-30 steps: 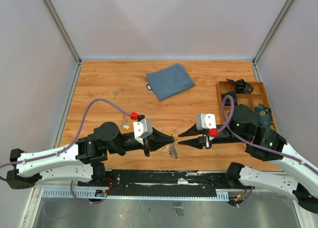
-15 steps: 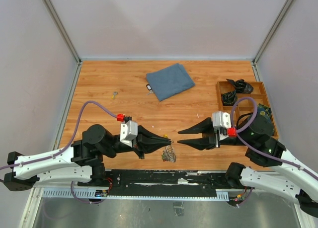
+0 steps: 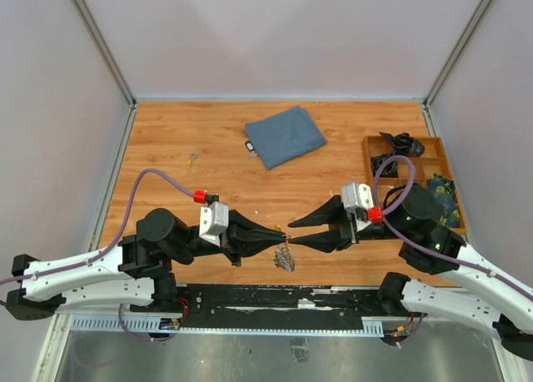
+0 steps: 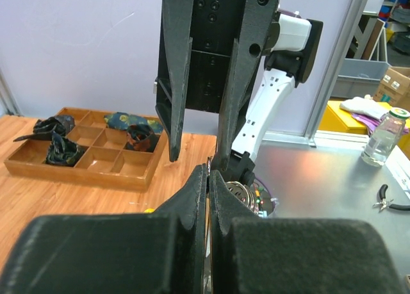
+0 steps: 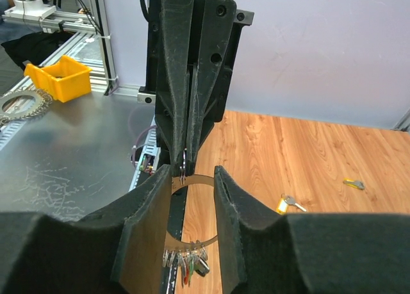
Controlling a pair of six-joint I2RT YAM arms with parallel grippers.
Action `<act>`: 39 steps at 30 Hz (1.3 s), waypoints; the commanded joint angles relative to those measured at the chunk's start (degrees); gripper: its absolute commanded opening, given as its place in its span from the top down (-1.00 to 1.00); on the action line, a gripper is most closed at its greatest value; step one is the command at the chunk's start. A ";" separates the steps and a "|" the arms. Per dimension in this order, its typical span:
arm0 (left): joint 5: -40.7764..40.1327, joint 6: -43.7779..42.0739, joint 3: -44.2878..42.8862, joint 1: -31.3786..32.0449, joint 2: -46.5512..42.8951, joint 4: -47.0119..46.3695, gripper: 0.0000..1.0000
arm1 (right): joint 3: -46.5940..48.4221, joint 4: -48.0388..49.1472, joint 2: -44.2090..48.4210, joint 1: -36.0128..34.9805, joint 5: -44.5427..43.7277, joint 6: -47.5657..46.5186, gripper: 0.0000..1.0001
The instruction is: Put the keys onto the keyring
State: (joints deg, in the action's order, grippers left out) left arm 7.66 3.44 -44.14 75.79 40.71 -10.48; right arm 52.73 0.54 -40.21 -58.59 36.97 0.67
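Note:
My left gripper [image 3: 283, 232] is shut on the top of the keyring [image 5: 200, 180], a thin grey loop that hangs above the table near its front edge. Several keys [image 5: 190, 263] dangle in a bunch from the ring's bottom [image 3: 286, 257]. My right gripper [image 3: 291, 235] faces the left one tip to tip. It stands open with one finger on each side of the loop [image 5: 192, 172], not touching it. The left wrist view shows the pads [image 4: 200, 179] pressed together on the ring's edge. A loose yellow-tagged key [image 5: 286, 204] lies on the table further back.
A folded blue cloth [image 3: 286, 136] lies at the back centre, with a small key [image 3: 249, 147] at its left edge and another key [image 3: 192, 158] further left. A wooden compartment tray [image 3: 366, 159] with dark bundles stands at the right. A black rail runs along the near edge.
The right gripper has moved left and opened wider, and its fingers now straddle the ring. The left gripper drew back a little a second ago and has held still since.

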 commanded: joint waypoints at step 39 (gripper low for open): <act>-2.96 0.50 0.61 0.02 -1.47 -2.73 0.56 | 1.98 -3.17 0.33 0.32 -1.72 -1.76 0.99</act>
State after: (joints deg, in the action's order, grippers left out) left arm 5.82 3.46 -43.86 75.79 40.38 -10.70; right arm 52.64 -0.40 -41.12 -58.59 37.98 1.43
